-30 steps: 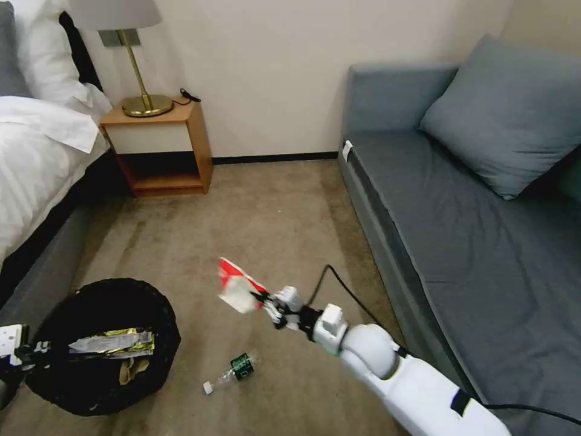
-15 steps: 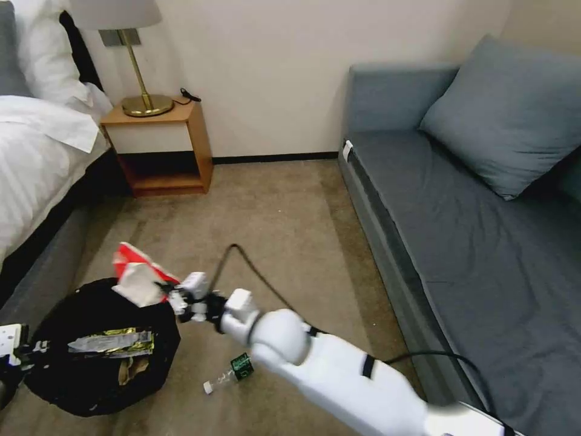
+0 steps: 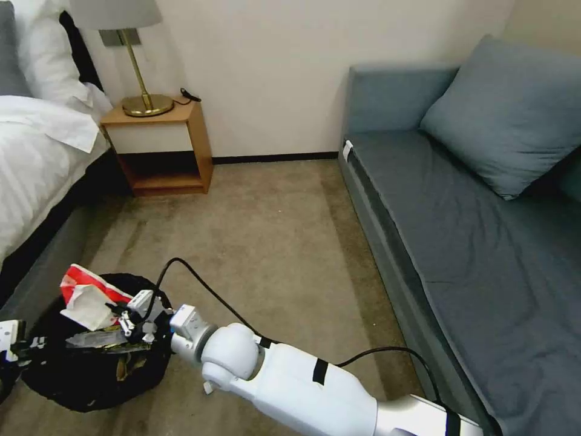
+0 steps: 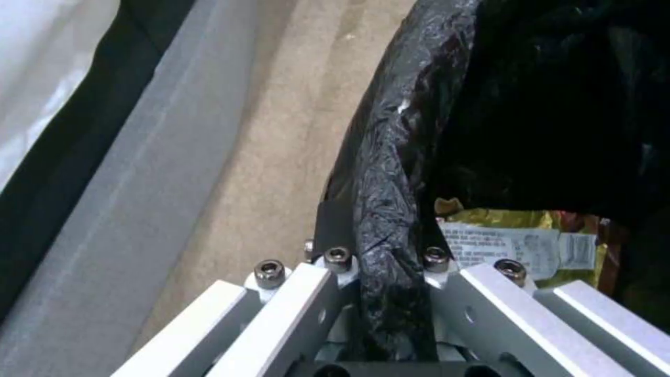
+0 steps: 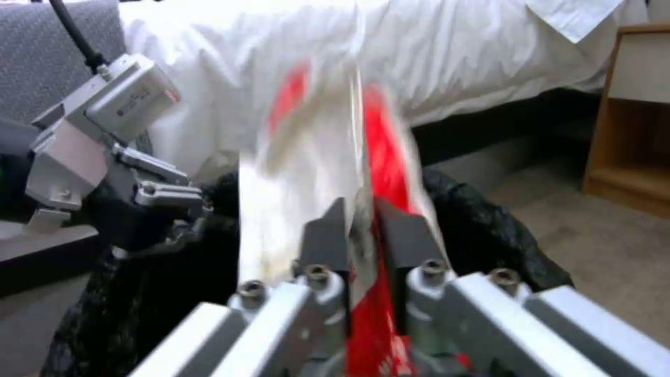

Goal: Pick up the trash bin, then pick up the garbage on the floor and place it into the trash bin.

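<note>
We see the trash bin [image 3: 91, 375] lined with crinkled glossy black plastic film. Foil wrapper [image 4: 516, 246] inside: shiny yellow-silver with a printed label. Red-and-white packet [image 3: 88, 297]: creased, slick film. Right pincer [image 5: 359, 230] has matt dark finger pads on brushed light metal links with steel socket screws; left pincer [image 4: 380, 256] looks the same. Floor carpet [image 3: 260, 230]: matt beige short pile. Nightstand [image 3: 160, 145], far left: smooth wood. Sofa [image 3: 484, 242], right: matt grey woven cloth.
</note>
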Motion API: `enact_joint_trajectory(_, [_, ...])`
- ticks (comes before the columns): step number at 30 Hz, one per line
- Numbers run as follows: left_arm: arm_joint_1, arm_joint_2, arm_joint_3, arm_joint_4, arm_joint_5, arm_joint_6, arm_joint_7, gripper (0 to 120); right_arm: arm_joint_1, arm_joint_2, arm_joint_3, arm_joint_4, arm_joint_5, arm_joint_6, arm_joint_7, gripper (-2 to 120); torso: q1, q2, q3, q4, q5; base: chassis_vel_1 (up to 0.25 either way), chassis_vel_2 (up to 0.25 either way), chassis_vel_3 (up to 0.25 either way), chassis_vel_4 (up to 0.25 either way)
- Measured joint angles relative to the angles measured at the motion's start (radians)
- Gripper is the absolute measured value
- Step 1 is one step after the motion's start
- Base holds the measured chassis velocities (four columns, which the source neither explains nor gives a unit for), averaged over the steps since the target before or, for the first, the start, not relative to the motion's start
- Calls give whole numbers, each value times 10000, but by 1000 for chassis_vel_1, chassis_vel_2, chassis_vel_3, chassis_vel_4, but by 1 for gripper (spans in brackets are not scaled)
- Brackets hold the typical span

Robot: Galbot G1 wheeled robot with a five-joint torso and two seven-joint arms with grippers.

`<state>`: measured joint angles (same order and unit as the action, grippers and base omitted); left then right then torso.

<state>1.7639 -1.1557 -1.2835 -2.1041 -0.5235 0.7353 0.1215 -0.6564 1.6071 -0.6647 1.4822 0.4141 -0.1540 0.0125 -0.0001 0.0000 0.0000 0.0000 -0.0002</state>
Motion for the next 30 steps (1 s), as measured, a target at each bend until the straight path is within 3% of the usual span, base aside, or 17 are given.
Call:
enact_joint_trajectory(5, [-4,-11,37,-5,11,0,1,3,63,-83,-118,64,-83,-118,12,38,0,0,0,0,0,0,0,0,0])
enact_joint_trajectory(11, [-68,-10,55,11,9,0,2,3,-10,-204,-55,279,-75,-206,13,54,0,0,0,0,3,0,0,0,0])
enact_joint_trajectory(15, [-138,-33,72,131,8,0,-1,3,-326,-771,393,904,-213,-279,-111,73,1,0,0,1,4,0,0,0,0])
enact_joint_trajectory(16, [-138,-33,72,131,8,0,-1,3,-326,-771,393,904,-213,-279,-111,73,1,0,0,1,4,0,0,0,0])
enact_joint_trajectory(20, [-211,180,-7,340,-59,0,-18,3,-644,-2345,1104,1579,-343,-95,-922,91,0,0,0,-1,7,0,0,0,0])
enact_joint_trajectory(21, [-211,180,-7,340,-59,0,-18,3,-644,-2345,1104,1579,-343,-95,-922,91,0,0,0,-1,7,0,0,0,0])
enact_joint_trajectory(25, [-220,304,-118,444,-137,0,-20,3,-693,-4225,1657,1583,-685,335,-2629,99,1,0,0,-5,5,0,0,0,0])
enact_joint_trajectory(30, [-200,285,-232,494,-161,0,-20,3,-794,-4872,2063,473,-1930,1126,-4083,100,1,0,0,0,4,0,0,0,0])
